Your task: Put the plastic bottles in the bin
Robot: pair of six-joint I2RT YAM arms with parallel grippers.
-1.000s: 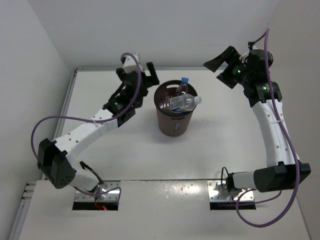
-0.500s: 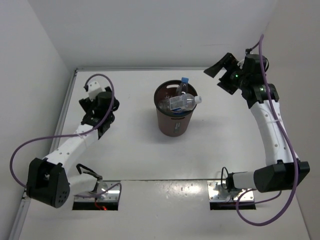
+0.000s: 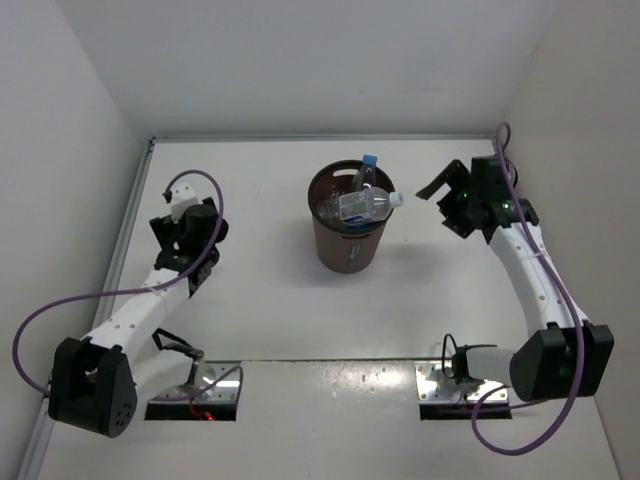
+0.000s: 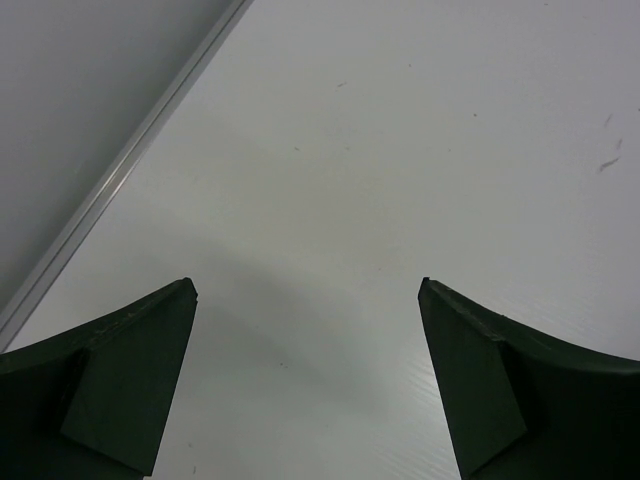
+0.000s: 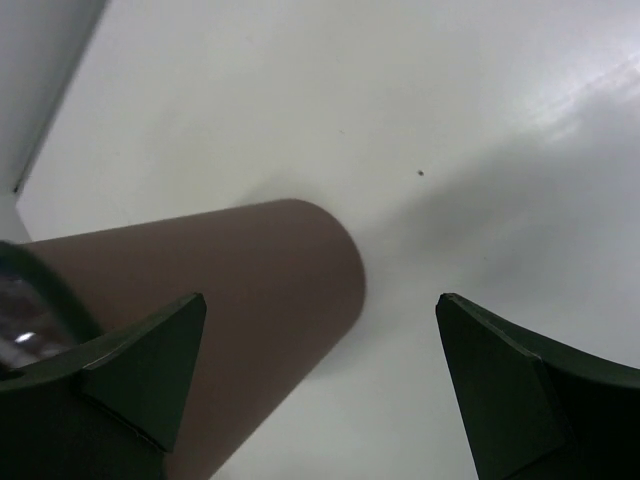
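Note:
The dark brown bin [image 3: 348, 245] stands in the middle of the table. Two plastic bottles show in it. A clear one with a blue cap [image 3: 366, 172] stands upright at the back. A clear one with a white-blue label [image 3: 364, 206] lies across the rim, its cap to the right. My left gripper [image 3: 185, 228] hangs open over bare table far left of the bin, and the left wrist view shows nothing between its fingers [image 4: 308, 290]. My right gripper [image 3: 443, 205] is open to the right of the bin, facing the bin's side wall [image 5: 200, 290].
A metal strip [image 4: 120, 170] runs along the table's left edge at the foot of the white wall, close to my left gripper. White walls close in the table on the left, back and right. Both arm bases sit on the near ledge [image 3: 330, 400].
My left arm has swung away from the bin's left rim to the table's left side. My right gripper has dropped from the back right corner to beside the bin. The bottles have not moved.

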